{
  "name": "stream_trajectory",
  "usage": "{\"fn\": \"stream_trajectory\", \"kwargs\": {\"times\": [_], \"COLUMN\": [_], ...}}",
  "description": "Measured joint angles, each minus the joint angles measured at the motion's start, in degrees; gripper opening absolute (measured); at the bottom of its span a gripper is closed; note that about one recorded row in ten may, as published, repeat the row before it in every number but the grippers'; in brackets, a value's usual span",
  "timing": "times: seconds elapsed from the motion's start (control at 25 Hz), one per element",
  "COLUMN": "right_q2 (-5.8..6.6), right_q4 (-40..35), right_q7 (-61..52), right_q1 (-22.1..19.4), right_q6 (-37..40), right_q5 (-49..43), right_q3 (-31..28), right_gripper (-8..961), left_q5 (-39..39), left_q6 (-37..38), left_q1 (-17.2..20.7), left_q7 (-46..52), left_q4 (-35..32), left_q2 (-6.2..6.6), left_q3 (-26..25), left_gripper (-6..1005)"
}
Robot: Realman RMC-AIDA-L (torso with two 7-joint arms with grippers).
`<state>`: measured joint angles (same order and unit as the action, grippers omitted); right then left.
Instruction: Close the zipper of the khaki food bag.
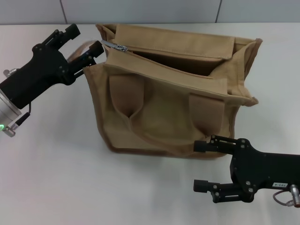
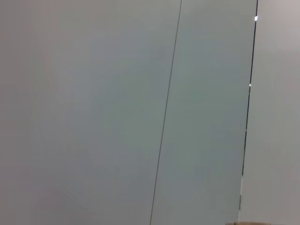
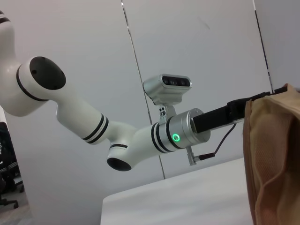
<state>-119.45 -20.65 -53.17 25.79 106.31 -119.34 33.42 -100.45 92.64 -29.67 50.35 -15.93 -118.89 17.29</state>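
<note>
The khaki food bag (image 1: 173, 108) stands in the middle of the white table with its top gaping open. The zipper (image 1: 164, 58) runs along the top opening, and its silver slider (image 1: 119, 47) sits at the bag's far left end. My left gripper (image 1: 84, 41) is at the bag's upper left corner, just left of the slider, with its fingers apart. A brownish piece of fabric (image 1: 78, 50) shows between them. My right gripper (image 1: 200, 165) is open and empty, low by the bag's front right corner. The bag's edge (image 3: 272, 159) shows in the right wrist view.
The white table (image 1: 56, 178) spreads around the bag, and a grey panelled wall (image 1: 140, 10) runs behind it. The right wrist view shows my left arm (image 3: 140, 136) reaching toward the bag. The left wrist view shows only the wall (image 2: 140, 112).
</note>
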Motion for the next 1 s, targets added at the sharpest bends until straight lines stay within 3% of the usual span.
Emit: {"fn": "stream_trajectory", "kwargs": {"times": [0.48, 0.92, 1.0], "right_q2": [0.01, -0.05, -0.06], "right_q4": [1.1, 1.5, 1.5], "right_q7": [0.0, 0.0, 0.0], "right_q1": [0.7, 0.4, 0.4], "right_q6": [-0.6, -0.9, -0.9], "right_q5": [0.0, 0.0, 0.0], "right_q3": [0.2, 0.2, 0.2], "right_gripper": [837, 838, 838], "left_q5": [0.1, 0.4, 0.4], "left_q6": [0.4, -0.5, -0.5], "left_q1": [0.9, 0.8, 0.8], "left_q7": [-4.3, -5.1, -5.1], "left_q4": [1.5, 2.0, 2.2], "left_q2": [-0.15, -0.13, -0.17], "left_q3": [3.0, 3.5, 3.3], "left_gripper": [738, 463, 322]}}
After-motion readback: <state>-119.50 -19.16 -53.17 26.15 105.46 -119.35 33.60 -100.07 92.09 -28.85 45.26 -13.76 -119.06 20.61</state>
